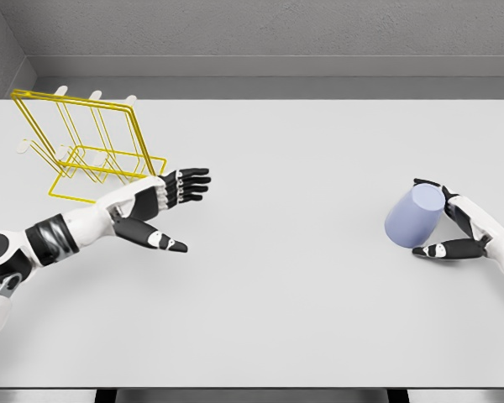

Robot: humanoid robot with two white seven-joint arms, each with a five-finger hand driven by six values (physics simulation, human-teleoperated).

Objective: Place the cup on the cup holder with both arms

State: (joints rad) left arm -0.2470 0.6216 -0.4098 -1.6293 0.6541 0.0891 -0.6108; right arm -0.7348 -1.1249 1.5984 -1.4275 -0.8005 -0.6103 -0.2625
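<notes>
Right hand (pixel 460 228) around cup (pixel 413 217) — white table (pixel 302 311), grey wall (pixel 269 34)

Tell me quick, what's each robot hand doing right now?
Left robot hand: open, holding nothing, beside the yellow cup holder.
Right robot hand: open around the blue cup.

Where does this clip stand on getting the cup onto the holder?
Early. The right hand is open around the lilac cup, tilted at the table's right. The left hand is open beside the yellow wire holder. Gripping the cup, carrying it across and placing it remain.
</notes>
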